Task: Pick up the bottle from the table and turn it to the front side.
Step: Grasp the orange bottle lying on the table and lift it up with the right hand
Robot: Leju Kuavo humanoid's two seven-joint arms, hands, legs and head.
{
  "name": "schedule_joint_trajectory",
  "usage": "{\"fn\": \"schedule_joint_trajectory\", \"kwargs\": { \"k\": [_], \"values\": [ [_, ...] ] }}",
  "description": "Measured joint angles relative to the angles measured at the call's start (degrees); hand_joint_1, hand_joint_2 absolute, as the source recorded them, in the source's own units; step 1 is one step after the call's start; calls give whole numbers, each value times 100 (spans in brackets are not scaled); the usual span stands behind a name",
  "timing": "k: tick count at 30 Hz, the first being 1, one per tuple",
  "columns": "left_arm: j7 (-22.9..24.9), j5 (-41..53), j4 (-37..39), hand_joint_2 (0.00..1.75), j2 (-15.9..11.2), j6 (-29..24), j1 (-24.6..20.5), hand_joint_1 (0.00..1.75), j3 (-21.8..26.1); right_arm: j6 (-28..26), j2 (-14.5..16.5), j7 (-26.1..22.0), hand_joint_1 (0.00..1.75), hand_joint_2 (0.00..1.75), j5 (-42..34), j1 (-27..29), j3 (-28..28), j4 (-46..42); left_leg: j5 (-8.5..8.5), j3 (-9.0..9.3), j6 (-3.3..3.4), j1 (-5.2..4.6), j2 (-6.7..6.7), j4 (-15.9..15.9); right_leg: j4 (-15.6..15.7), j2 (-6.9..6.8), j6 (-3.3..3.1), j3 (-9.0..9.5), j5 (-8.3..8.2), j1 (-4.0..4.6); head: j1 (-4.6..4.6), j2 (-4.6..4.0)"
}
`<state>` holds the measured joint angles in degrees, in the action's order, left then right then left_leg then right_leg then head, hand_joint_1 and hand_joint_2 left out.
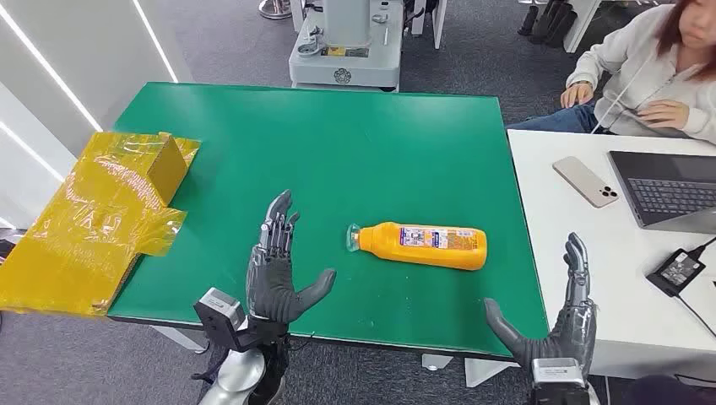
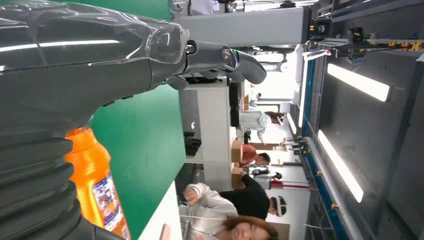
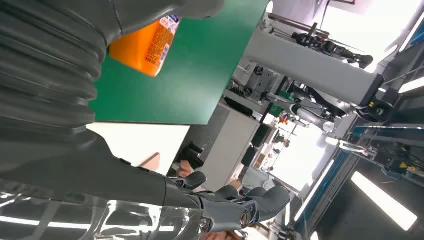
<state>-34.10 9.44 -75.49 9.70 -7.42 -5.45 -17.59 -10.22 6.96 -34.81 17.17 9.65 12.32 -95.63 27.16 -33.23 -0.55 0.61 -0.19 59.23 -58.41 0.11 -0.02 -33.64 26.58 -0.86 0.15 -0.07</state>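
**Head view: bottle lying flat, both hands spread and waiting**

Head view shows the orange plastic bottle with a white printed label (image 1: 422, 245) lying on its side on the green-topped desk (image 1: 338, 143), toward the near edge, its clear cap end pointing toward the robot's left and its base toward the right. The left hand (image 1: 276, 270) hovers over the near part of the desk, just beside the cap end but apart from it, fingers spread and thumb out, holding nothing. The right hand (image 1: 564, 316) hangs off the desk's near right corner, well apart from the bottle's base, fingers likewise spread and empty.

The step in hand looks to be the approach, with no grasp begun. To do it well, I judge that one hand should come down over the bottle's middle, thumb on one long side and fingers on the other, wrapping the body across its width, not at the narrow neck. A smooth bottle lying flat may roll away from a one-sided push, so the fingers should close evenly from both sides. The left hand is nearer; the right would have to travel further. The label already faces partly upward, so the turn after lifting should be checked against it.

A yellow taped cardboard box (image 1: 101, 219) overhangs the desk's left edge, and a person (image 1: 650, 67) sits at the white table (image 1: 557, 253) on the right; neither crowds the bottle.
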Motion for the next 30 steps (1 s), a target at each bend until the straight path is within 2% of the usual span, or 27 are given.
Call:
{"fn": "schedule_joint_trajectory", "kwargs": {
  "k": [11, 23, 30],
  "values": [
    [-32, 23, 136, 175, 87, 95, -120, 0, -59, -7, -89, 266, 0, 175, 623, -581, -158, 454, -1, 1, 0, 0, 2, 1, 0, 3, 0, -1, -1, 0, -1, 0],
    [-126, -92, 568, 175, 86, 264, -527, 0, -288, -54, -537, 944, 0, 175, 1243, -2253, -92, 2417, -15, 1, 4, 0, 2, 4, -1, 4, -2, -1, -16, 0, -1, 0],
    [-183, -184, 763, 175, 74, 258, -657, 0, -336, 133, -688, 1153, 0, 175, 1545, -2890, 181, 3486, -15, -2, 4, 0, -1, 4, -1, 1, -2, -2, -15, 0, -1, 1]
  ]
}}
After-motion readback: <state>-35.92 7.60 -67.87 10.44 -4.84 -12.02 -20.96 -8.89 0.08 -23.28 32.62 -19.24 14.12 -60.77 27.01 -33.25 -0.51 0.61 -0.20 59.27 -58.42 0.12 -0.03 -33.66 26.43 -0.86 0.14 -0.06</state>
